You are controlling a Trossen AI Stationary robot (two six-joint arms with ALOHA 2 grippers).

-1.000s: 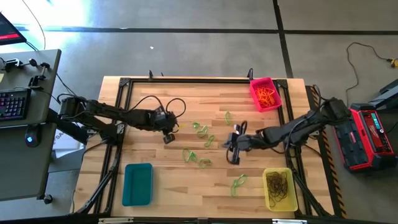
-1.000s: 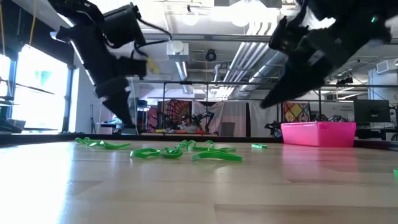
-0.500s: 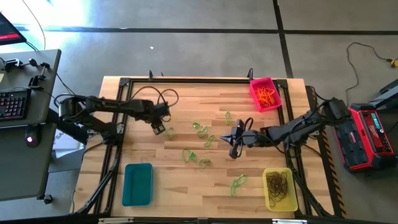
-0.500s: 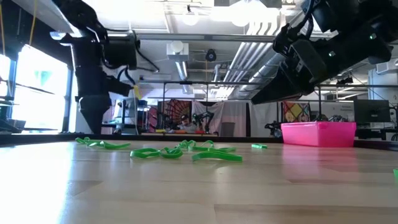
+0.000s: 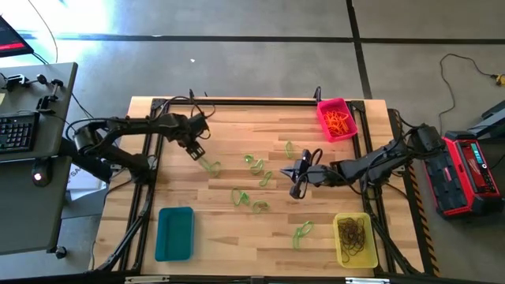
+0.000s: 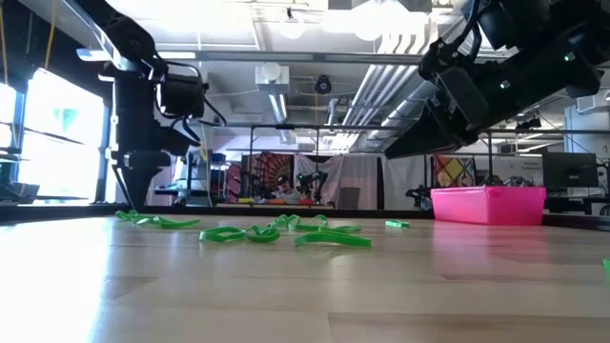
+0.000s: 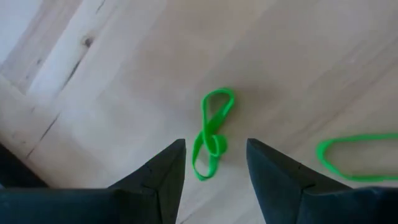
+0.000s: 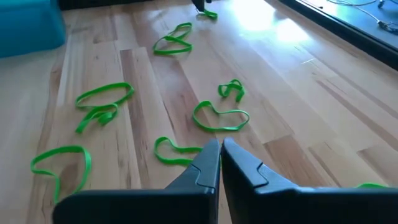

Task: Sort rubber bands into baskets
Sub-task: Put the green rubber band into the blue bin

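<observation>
Rubber bands (image 5: 254, 183) in bright green are scattered loose over the middle of the wooden worktop (image 5: 229, 229); one twisted green band (image 7: 211, 134) is seen on the wood directly ahead of the left gripper (image 7: 214, 163), whose two dark fingers are spread apart on either side of it, not touching it; in the high view this same band (image 5: 209, 165) lies just beside the left gripper (image 5: 196, 147), toward the worktop's left rear part. The right gripper (image 5: 297, 175) is held over the centre-right of the worktop, among the green bands; its fingers (image 8: 205, 163) are pressed together with nothing seen between them, and several green loops (image 8: 220, 116) lie on the wood just ahead of it. Three baskets are set at the edges: the pink-red basket (image 5: 337, 118) at the far right corner, with orange bands inside; the yellow basket (image 5: 356, 239) at the near right corner, with dark bands inside; the teal basket (image 5: 174, 233) at the near left. One further green band (image 5: 302, 233) lies near the yellow basket, apart from it.
</observation>
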